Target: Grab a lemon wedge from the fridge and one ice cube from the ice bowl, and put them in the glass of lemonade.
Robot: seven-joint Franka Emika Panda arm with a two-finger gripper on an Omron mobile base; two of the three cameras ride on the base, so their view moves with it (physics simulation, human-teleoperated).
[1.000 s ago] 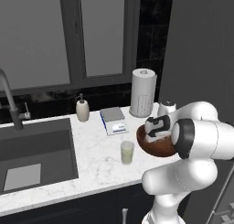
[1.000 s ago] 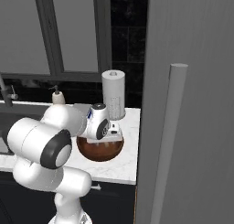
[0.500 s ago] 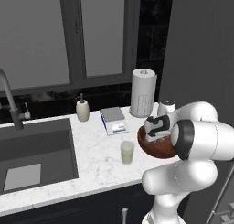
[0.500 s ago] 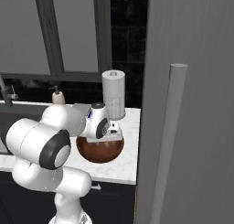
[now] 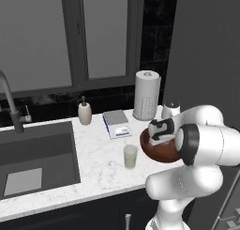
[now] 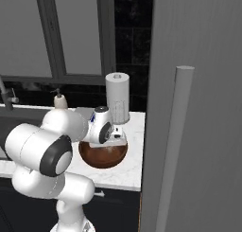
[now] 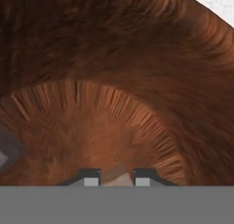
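My gripper (image 7: 118,178) is down inside the reddish-brown ice bowl (image 7: 137,58), its fingers drawn close on a small pale ice cube (image 7: 118,180). A second grey cube (image 7: 5,154) lies at the left edge of the hand view. The bowl (image 5: 157,152) (image 6: 103,156) sits at the counter's right end, with my hand over it and the fingertips hidden inside. The glass of lemonade (image 5: 130,156) stands just left of the bowl. The grey fridge (image 6: 203,98) with its bar handle (image 6: 174,146) is closed, so the lemon wedge is hidden.
A paper towel roll (image 5: 146,95) stands behind the bowl. A scale (image 5: 117,124) and a cream soap bottle (image 5: 85,112) sit further left. The dark sink (image 5: 35,154) with its faucet (image 5: 10,102) is at the far left.
The hand has hardly shifted over the bowl; nothing else has moved.
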